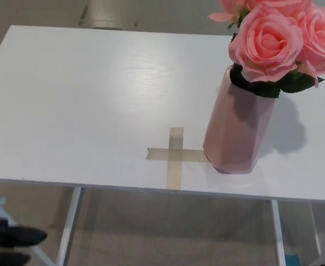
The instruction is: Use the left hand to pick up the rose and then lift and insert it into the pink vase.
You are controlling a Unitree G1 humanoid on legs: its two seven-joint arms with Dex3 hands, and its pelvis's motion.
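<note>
Near tabletop's (85, 94) front right edge stood pink vase (238, 130), roses (268, 41) inside, touching tape cross (174, 155). Left hand (4, 243) below front left corner, fingers apart, empty.

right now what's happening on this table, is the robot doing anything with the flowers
Nothing is being handled at this moment. The pink roses are standing in the pink vase, which sits upright on the white table just right of a tape cross. The left robot hand is down at the bottom left corner, below the table edge, holding nothing. The right robot hand is out of view. The flower job looks finished.
</note>
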